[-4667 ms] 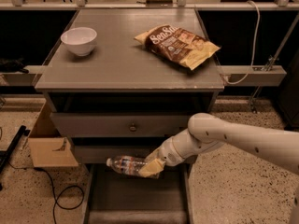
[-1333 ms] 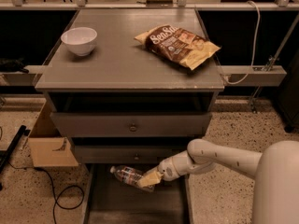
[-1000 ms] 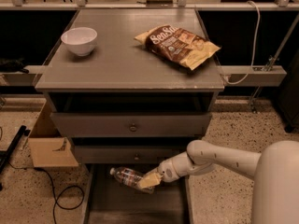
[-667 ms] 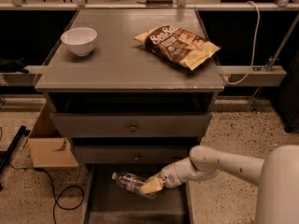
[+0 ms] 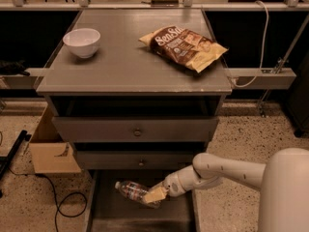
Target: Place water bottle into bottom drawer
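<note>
1. The bottom drawer [image 5: 120, 217] stands pulled out at the near edge of the scene, a wide grey tray with its floor in view.
2. Over the far part of that drawer lies the water bottle [image 5: 131, 191], nearly level. Its white cap points left and sits a little higher than its other end. Whether it touches the drawer floor cannot be told.
3. The gripper [image 5: 155, 195] is at the right end of the bottle, low over the drawer. Its tan fingers [image 5: 153, 195] are clamped around the bottle's base.
4. The pale arm [image 5: 217, 170] reaches in from the right, running leftward and downward to the gripper. The robot's body [image 5: 285, 192] fills the near right corner.
5. Just beyond the bottle is the middle drawer [image 5: 140, 159], then the upper drawer [image 5: 135, 128]. Each has a small knob at its centre.
6. Left of the cabinet, a cardboard box [image 5: 50, 151] sits on the speckled floor, with a dark cable [image 5: 57, 202] looping nearer.
7. On the cabinet top [image 5: 130, 64], a white bowl [image 5: 82, 41] stands at the far left.
8. A brown and yellow snack bag [image 5: 183, 44] lies at the far right, well apart from the bowl.
9. A white cable [image 5: 263, 37] hangs at the far right.
</note>
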Tool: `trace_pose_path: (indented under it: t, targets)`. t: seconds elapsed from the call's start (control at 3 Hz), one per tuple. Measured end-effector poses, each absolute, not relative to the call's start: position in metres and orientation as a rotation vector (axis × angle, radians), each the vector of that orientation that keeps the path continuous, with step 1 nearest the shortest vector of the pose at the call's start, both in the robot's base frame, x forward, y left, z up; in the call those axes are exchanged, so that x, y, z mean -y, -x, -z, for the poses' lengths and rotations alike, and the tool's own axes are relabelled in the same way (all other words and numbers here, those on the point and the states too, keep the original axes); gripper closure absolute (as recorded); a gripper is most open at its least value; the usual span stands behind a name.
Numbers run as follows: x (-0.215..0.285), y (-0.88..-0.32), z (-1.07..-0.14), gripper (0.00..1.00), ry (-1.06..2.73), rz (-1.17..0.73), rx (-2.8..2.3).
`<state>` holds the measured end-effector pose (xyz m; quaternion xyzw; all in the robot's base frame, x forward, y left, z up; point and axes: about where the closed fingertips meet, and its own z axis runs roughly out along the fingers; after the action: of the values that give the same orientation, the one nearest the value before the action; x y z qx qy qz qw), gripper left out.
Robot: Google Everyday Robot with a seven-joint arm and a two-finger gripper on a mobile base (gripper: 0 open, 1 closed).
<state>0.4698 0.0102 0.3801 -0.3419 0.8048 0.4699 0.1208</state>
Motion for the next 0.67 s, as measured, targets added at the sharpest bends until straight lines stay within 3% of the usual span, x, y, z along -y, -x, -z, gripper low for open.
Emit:
trace_pose_path:
  t: [0.67]
  targets:
    - [-0.0089,-0.4664,-0.3803,1.0,1.035,-1.482,-2.137]
